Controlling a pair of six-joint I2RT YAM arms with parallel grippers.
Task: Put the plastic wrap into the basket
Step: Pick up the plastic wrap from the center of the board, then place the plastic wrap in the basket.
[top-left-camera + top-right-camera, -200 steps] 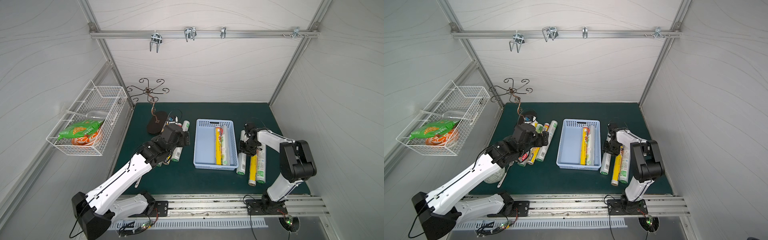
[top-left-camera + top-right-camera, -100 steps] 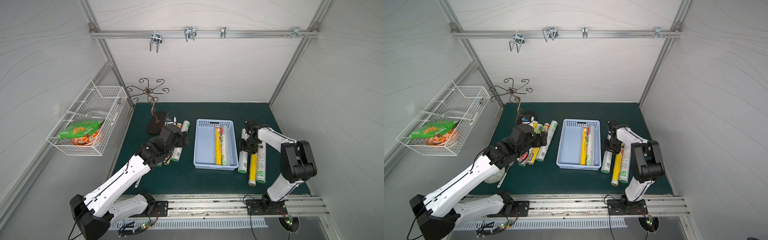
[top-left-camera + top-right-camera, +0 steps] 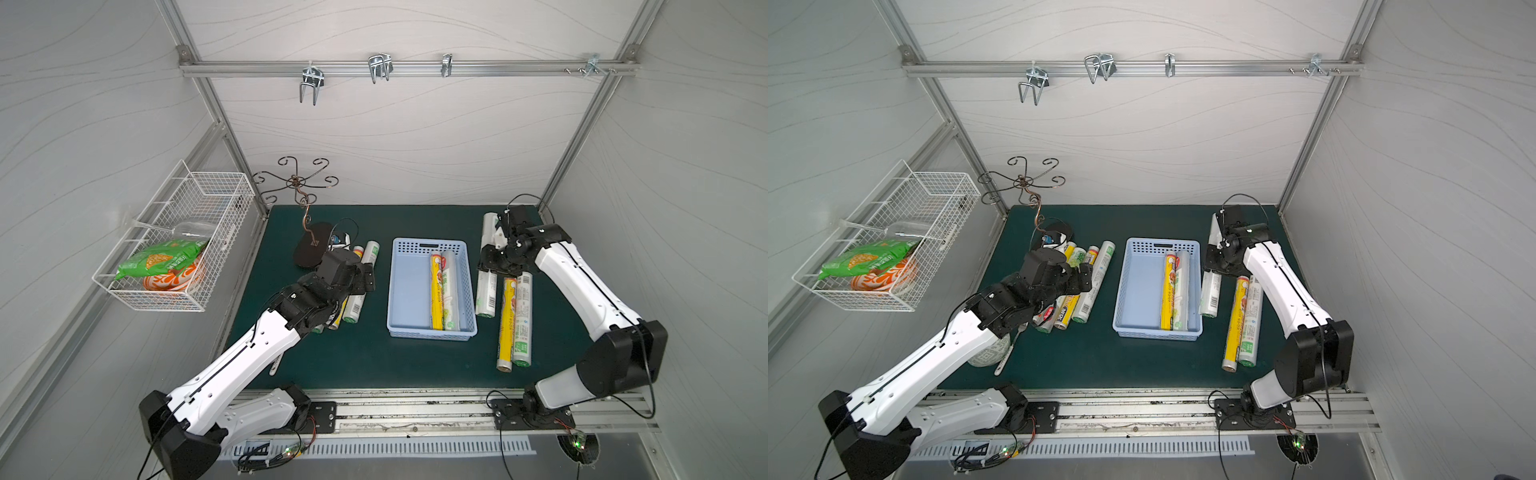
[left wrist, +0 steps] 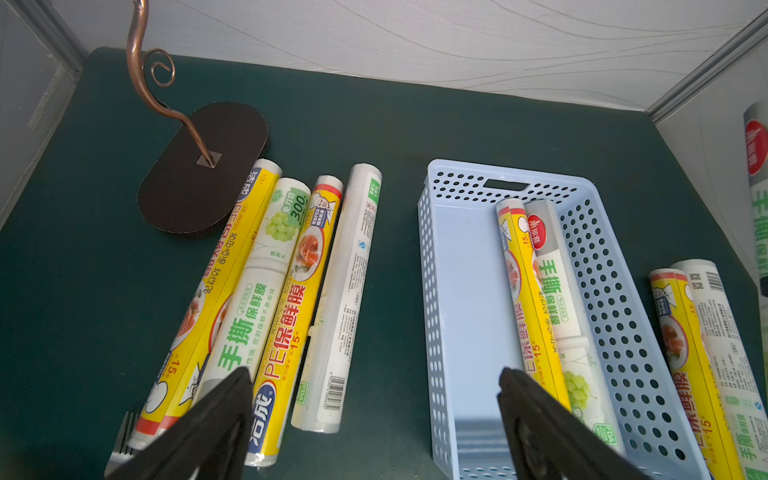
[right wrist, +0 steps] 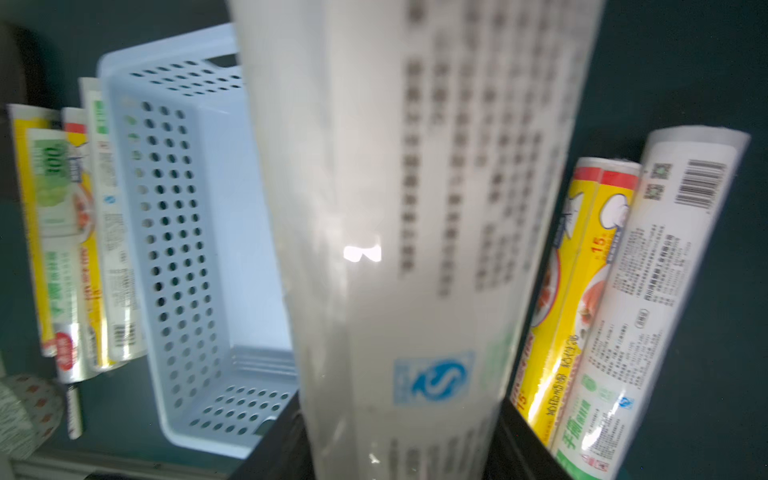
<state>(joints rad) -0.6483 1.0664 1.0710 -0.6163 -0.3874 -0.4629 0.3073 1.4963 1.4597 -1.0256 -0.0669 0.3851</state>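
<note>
Gripping the white roll (image 5: 415, 208) of plastic wrap roughly mid-length, the right gripper (image 3: 498, 262) has it just beside the basket (image 3: 409, 286). Inside, two rolls (image 3: 442, 291) lie along the near wall. I'd lift it level, keep it parallel to those, then lower it into the free side. The left gripper (image 4: 374, 374) hangs spread wide over the four rolls (image 4: 286, 291) across from it.

Left half of the basket (image 3: 409, 286) is wide open, the two rolls inside (image 3: 442, 286) hug its right wall, and there's a bare mat strip (image 3: 374, 320) between it and the left row of rolls (image 4: 291, 291), whose far end the stand base (image 3: 311, 249) crowds.
</note>
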